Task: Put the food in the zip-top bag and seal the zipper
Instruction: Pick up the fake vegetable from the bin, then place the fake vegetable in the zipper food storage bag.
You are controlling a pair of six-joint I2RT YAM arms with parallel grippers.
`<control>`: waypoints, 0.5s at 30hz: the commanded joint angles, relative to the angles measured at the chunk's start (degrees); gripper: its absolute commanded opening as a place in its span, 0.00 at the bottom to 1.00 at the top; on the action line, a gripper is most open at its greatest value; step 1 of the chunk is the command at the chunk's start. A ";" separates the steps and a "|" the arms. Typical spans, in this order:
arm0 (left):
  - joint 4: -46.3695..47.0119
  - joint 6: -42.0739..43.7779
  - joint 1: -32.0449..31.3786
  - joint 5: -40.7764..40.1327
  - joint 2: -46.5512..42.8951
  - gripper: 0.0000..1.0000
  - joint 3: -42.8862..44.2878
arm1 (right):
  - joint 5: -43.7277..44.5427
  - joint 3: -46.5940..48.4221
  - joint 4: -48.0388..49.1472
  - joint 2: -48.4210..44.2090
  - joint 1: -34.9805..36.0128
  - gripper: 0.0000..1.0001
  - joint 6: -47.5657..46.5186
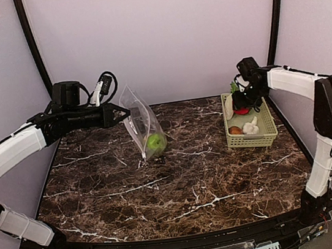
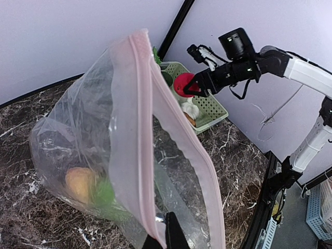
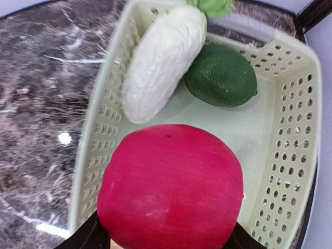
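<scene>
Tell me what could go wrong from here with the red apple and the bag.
1. The left tool pinches the zip-top bag at one spot only, so its mouth gapes as a narrow slit. The red apple could catch on the zipper and fall outside.
2. The right tool grips the round apple at its sides above the basket. It might slip during the carry across.

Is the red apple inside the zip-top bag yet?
No, the red apple is clamped in the right tool over the green basket, well apart from the zip-top bag.
</scene>
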 commanded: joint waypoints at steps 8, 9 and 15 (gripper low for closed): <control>0.62 -0.57 0.38 1.46 0.02 0.01 -1.00 | -19.76 0.68 1.35 -23.49 14.84 0.58 0.19; 0.65 -0.59 0.36 1.49 0.05 0.01 -1.01 | -20.86 1.66 1.19 -23.59 16.91 0.58 -0.06; 0.63 -0.48 0.36 1.25 0.05 0.01 -1.18 | -29.08 8.64 1.96 -20.26 28.32 0.58 -2.76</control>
